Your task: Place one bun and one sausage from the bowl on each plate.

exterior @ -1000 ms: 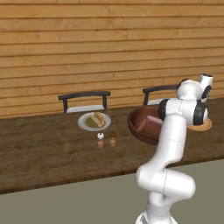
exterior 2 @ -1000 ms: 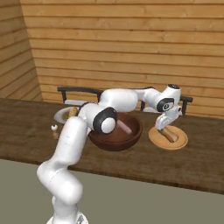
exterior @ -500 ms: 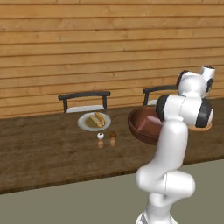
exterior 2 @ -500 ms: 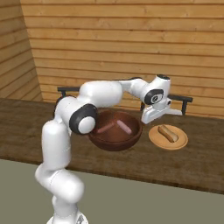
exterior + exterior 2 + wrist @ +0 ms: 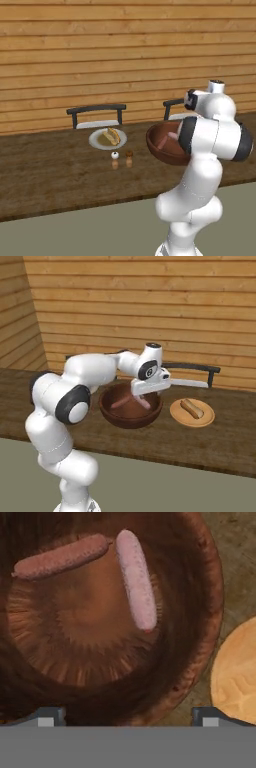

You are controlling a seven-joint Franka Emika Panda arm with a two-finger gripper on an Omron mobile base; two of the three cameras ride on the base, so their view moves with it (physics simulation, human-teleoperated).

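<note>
Dark reddish-brown and glossy, the bowl on the wooden counter, seen from above in the hand view with two sausages lying inside, nearly meeting at their upper ends: one reddish, one paler pink. Above the bowl's far right rim, the gripper, jaws spread wide, nothing between them; fingertips at the lower corners of the hand view, over the bowl's near wall. Just right of the bowl, a tan plate bearing one bun, no sausage with it. Well apart to the left, a pale grey plate carrying a bun; cannot tell whether a sausage lies with it. Near that plate's front edge, two small shakers, one white, one brown. Behind the counter, two dark chair backs against the plank wall.
</note>
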